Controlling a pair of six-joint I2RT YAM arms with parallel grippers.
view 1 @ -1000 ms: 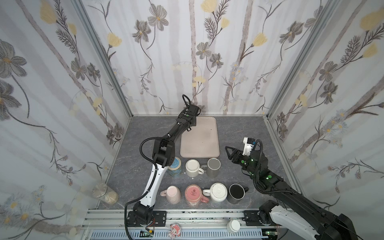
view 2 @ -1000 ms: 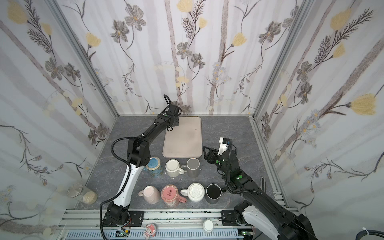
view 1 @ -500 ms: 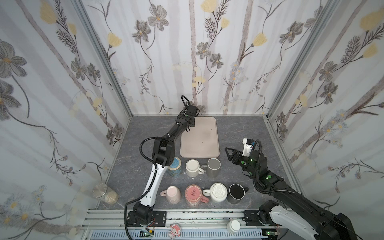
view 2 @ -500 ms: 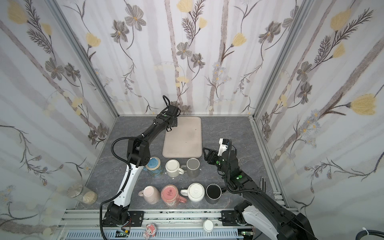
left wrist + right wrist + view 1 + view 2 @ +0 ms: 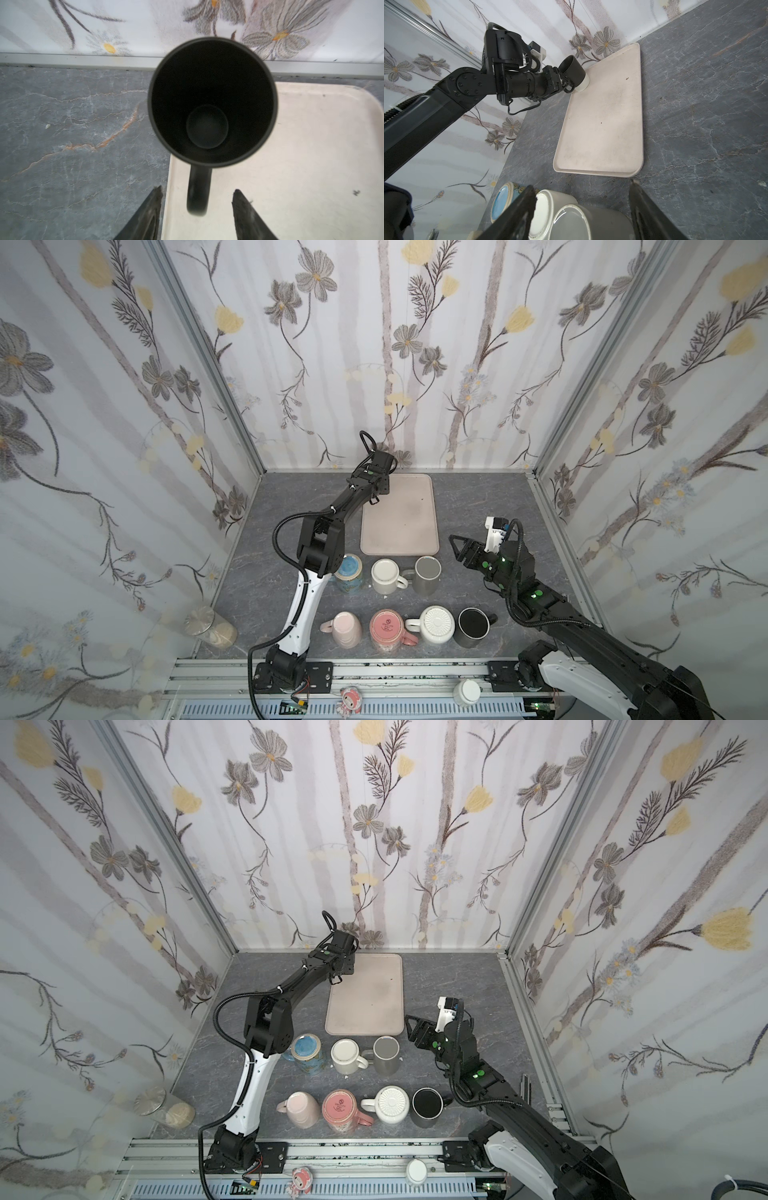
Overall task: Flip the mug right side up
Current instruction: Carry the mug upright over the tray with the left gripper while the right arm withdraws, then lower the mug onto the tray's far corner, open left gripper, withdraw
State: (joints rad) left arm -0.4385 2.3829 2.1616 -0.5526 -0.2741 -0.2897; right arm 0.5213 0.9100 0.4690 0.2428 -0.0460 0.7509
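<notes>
In both top views the left gripper [image 5: 376, 488] [image 5: 338, 965] is over the far left corner of the beige rectangular tray [image 5: 407, 522] [image 5: 370, 1006]. The tray lies toward the far edge of the grey marbled tabletop [image 5: 478, 497] [image 5: 449, 977]. The mug there is too dark to pick out against the arm. The right gripper [image 5: 456, 545] [image 5: 411, 1027] hangs beside the tray's near right corner.

In the left wrist view, the black ceramic mug [image 5: 212, 99] stands mouth up on the tray's corner. Its handle [image 5: 197, 191] sits between the spread fingers [image 5: 149, 212], with a gap on each side.

The right wrist view shows that mug [image 5: 574, 72] with its pale base resting on the tray's far corner and the left gripper at its handle. The right gripper's fingers [image 5: 519, 207] are spread wide and hold nothing, above an upturned grey mug [image 5: 583, 224].
</notes>
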